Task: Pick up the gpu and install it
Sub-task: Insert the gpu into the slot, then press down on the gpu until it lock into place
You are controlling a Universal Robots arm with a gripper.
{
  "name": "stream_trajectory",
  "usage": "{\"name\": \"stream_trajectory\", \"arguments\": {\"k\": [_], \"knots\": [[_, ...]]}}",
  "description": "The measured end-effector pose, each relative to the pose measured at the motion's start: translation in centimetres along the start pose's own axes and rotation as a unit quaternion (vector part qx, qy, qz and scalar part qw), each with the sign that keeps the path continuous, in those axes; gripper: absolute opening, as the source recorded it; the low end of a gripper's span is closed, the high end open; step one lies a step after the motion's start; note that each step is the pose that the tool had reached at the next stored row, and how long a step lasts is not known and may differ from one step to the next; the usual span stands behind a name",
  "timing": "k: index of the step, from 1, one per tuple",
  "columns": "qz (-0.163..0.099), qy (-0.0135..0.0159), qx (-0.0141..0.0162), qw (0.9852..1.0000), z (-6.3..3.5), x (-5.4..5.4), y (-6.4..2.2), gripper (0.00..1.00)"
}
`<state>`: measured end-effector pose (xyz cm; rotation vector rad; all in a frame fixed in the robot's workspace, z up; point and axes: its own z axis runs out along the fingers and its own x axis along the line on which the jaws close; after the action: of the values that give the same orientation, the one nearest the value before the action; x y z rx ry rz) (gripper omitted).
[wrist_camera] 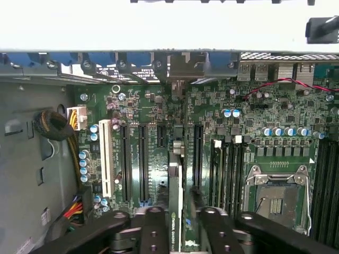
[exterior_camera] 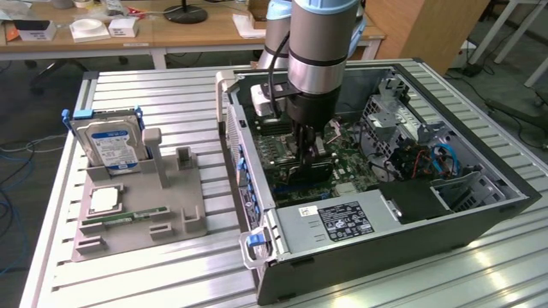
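Not gripped yet: gpu (wrist_camera: 176, 185) is edge-on between the tool's open fingers, inside the computer case (exterior_camera: 402, 256), low over its motherboard (wrist_camera: 212, 106). Hard drive (exterior_camera: 111, 144) is seen outside the case, on the surface (exterior_camera: 171, 282).

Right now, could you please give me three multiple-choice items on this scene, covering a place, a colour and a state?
1. Where does the hard drive stand?
A in the grey holder
B on the floor
C on a chair

2. The hard drive's label is:
A red
B blue
C yellow

3. The pincer is:
A open around the gpu
B shut on the gpu
C shut on a screwdriver

Answers:
1 A: it stands upright in the holder's slot.
2 B: its face shows blue print.
3 A: the card sits edge-on between the open fingers.
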<state>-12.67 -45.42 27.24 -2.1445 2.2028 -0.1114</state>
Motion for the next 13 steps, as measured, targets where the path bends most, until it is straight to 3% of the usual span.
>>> {"name": "stream_trajectory", "arguments": {"k": [4,6,13], "knots": [[0.000,0.0001,0.0000,1.0000,-0.01,0.00,0.00,0.14],[0.000,0.0001,-0.0001,1.0000,-0.01,0.00,0.00,0.10],[0.000,0.0000,0.0000,1.0000,0.00,0.00,0.00,0.10]]}}
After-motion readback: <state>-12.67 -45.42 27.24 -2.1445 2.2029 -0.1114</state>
